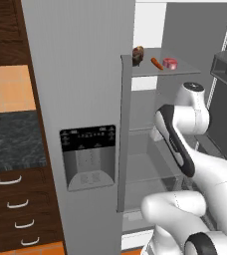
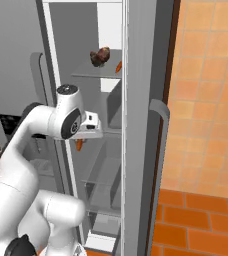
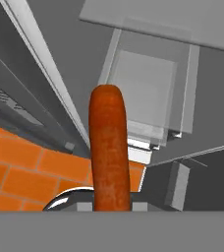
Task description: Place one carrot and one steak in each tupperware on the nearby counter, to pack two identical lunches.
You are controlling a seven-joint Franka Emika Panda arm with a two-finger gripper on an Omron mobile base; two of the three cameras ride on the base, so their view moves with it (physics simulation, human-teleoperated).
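- Far to your claw's left, the counter (image 1: 13, 142) runs past the closed fridge door (image 1: 80, 99), with dark drawers (image 1: 16, 204) under it.
- Your arm (image 1: 185, 144) rises from the base, bends at a dark-banded elbow and reaches into the open fridge (image 2: 106, 150), the wrist at about mid height in the compartment.
- In the right base view the hand is turned downward, and an orange tip pokes out just beneath it.
- Your claw (image 3: 109, 206) is pinching one carrot (image 3: 109, 152): in the hand view it stands straight up out of the claw's middle, rounded end away from the hand. The finger tips themselves show on either side of its base.
- Beyond that carrot lie the fridge's glass shelves (image 3: 148, 88), with orange floor tiles (image 3: 30, 167) to one side.
- Well above your claw, on the upper glass shelf (image 1: 180, 69), three things sit in a row: the brown steak (image 1: 138, 55), then the second carrot (image 1: 157, 63) lying flat, then the pink-red steak (image 1: 170, 63).
- Right of your claw stands the open fridge door (image 2: 141, 125) with its curved handle (image 2: 161, 130), and beyond it the orange tiled wall (image 2: 211, 90).
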